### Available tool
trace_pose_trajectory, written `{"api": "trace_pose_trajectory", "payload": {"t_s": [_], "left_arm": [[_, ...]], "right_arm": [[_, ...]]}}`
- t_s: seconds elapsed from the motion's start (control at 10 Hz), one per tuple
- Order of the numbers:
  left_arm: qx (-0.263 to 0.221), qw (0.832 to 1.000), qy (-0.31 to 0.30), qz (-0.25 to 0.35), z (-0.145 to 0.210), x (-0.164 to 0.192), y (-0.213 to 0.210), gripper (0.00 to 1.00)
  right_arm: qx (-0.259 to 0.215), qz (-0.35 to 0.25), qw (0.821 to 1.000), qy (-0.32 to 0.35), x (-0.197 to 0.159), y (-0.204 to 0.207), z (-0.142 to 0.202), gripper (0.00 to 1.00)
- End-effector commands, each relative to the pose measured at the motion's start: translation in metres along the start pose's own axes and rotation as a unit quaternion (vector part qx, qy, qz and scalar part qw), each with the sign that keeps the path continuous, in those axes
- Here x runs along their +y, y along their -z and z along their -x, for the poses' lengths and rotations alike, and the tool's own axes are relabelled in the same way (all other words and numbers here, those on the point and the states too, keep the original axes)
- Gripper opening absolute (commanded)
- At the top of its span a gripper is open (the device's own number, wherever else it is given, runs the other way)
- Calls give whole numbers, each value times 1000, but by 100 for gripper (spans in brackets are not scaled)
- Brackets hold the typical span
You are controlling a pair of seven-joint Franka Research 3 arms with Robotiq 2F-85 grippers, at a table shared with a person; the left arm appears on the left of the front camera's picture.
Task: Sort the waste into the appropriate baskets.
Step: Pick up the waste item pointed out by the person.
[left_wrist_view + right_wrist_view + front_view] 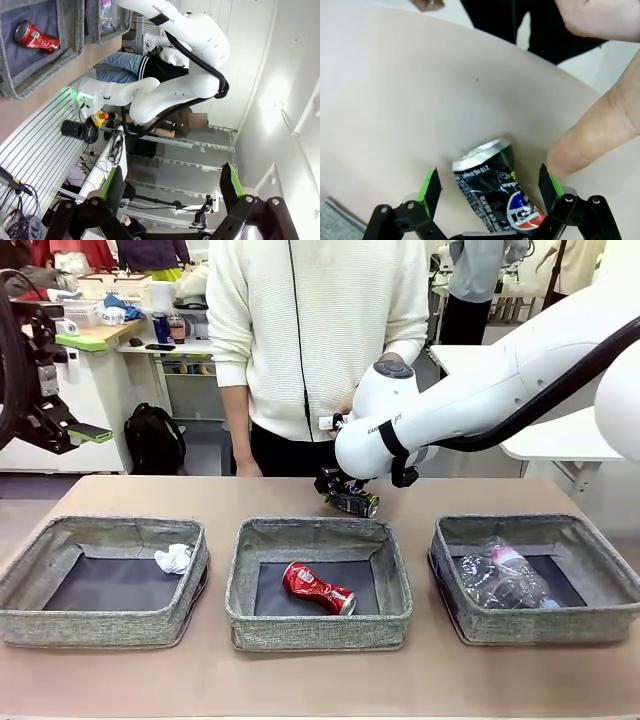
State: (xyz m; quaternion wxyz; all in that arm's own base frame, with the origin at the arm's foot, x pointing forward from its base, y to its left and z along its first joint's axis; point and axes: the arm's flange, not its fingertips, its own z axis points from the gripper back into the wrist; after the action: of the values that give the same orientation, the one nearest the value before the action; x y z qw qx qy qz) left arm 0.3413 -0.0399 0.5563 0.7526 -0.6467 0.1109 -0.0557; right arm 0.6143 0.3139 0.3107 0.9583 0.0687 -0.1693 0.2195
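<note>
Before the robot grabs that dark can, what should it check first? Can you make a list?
1. Right gripper open around the dark can: ok, a green pad stands on each side, apart from it.
2. Can lying free on the table: ok.
3. Person's finger clear of the gripper: not ok, its tip is right beside one pad.
4. Room in the middle basket next to the red can: ok.
5. Left gripper out of the way: ok, open and raised off to the side.
6. Can centred between the pads: roughly, it is a little nearer the right-hand pad.
</note>
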Motion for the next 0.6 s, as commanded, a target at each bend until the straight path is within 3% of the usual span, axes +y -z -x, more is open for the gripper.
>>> {"api": "trace_pose_trajectory", "payload": {"t_s": [0.0,0.2,0.3,0.4,0.5], "left_arm": [[2,1000,2,10,2,-4,0,100],[2,1000,2,10,2,-4,0,100],[2,1000,2,10,2,-4,0,100],[2,1000,2,10,2,-4,0,100],[2,1000,2,10,2,-4,0,100]], "right_arm": [[-5,-8,1000,-3,-3,-1,0,100],[7,-8,1000,-5,-3,-1,-1,100],[9,-2,1000,-14,-3,0,1,45],[9,-4,1000,-14,-2,0,1,43],[12,-2,1000,-9,-3,1,1,0]]}}
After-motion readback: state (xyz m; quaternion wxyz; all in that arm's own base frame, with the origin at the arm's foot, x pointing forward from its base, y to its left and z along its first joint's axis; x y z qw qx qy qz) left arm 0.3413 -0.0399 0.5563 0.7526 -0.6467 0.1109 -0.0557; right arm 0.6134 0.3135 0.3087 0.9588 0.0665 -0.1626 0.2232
